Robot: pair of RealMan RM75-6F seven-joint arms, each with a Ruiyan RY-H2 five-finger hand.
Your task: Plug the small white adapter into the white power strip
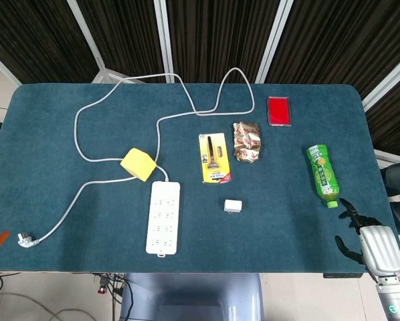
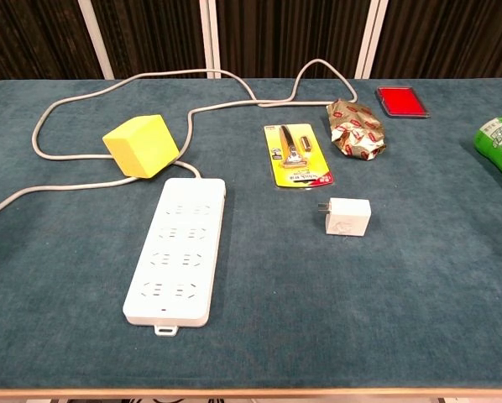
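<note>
Across the dark blue counter (image 1: pixel 66 134) everything for this job lies untouched, so my step in hand is the reach and first grasp. Largest on it is the white power strip (image 1: pixel 163 217), lying flat near the front edge, left of centre, sockets up, its grey cord (image 1: pixel 86 157) looping far across the counter and back to a plug (image 1: pixel 26 239) at the near left. My right robot hand (image 1: pixel 368 241) sits at the near right corner, holding nothing, its dark fingers (image 1: pixel 350 215) spread apart; the left one shows only its orange fingertips, at the left edge of the head view. To do this well I judge I should bring that hand leftward past the green bottle (image 1: pixel 322 175) without nudging it, then take the small white adapter (image 2: pixel 347 217) by its flat sides. It lies on its side just right of the strip, well apart from it, prongs pointing left toward the strip in the chest view, so I'd need to turn the prongs downward before lining them over a socket and pressing straight down. The yellow cube (image 2: pixel 141 145) sits just off the strip's far end, so a nearer socket looks easier. As for writing, the yellow razor card (image 2: pixel 297 156), the crumpled snack wrapper (image 2: pixel 356 128) and the bottle carry print, but I can read none of it; the red card (image 1: pixel 279 110) looks blank.
</note>
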